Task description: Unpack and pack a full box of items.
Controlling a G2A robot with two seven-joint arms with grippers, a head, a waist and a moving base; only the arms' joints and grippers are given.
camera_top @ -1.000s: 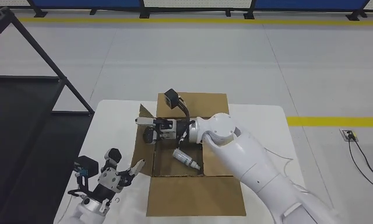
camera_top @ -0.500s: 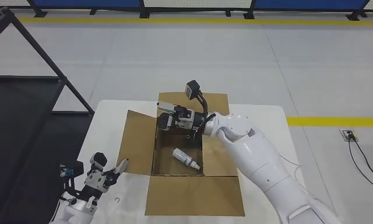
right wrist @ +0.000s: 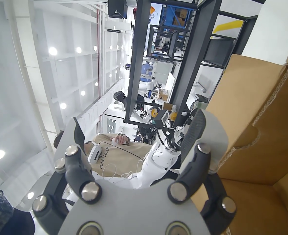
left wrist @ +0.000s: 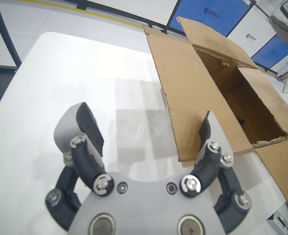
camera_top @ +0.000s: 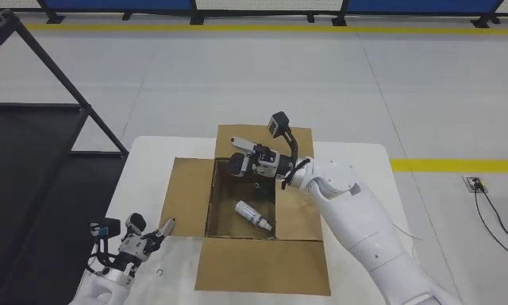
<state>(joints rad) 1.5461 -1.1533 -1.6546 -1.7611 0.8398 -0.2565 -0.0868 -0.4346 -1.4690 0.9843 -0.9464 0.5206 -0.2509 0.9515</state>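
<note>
Progress on the opening: left flap (camera_top: 186,195) of the box (camera_top: 262,267), raised and pressed by the right gripper (camera_top: 235,164) a second ago, now laid out flat on the table (camera_top: 151,166) beside the box. Since pulled back to the box's far rim, just above the opening, jaws spread wide with nothing between them. Left gripper (camera_top: 160,229) eased back a little as well, away from the box, now just off the near corner of the flattened flap; fingers (left wrist: 90,123) wide apart, holding nothing. Reads as the opening step done and unpacking free to begin, with a straight way down into the box for either arm.

Count, taken from the box outward: one box, four flaps, all spread outward and none standing over the opening. One white bottle (camera_top: 253,216) lying on its side on the box's floor, toward the near right of the opening. One small dark item also made out inside from above, toward the far right of the opening; far-left inner corner in shadow, so cannot rule out more there. Two grippers, both bare, one at the box's far rim and one off its near left
</note>
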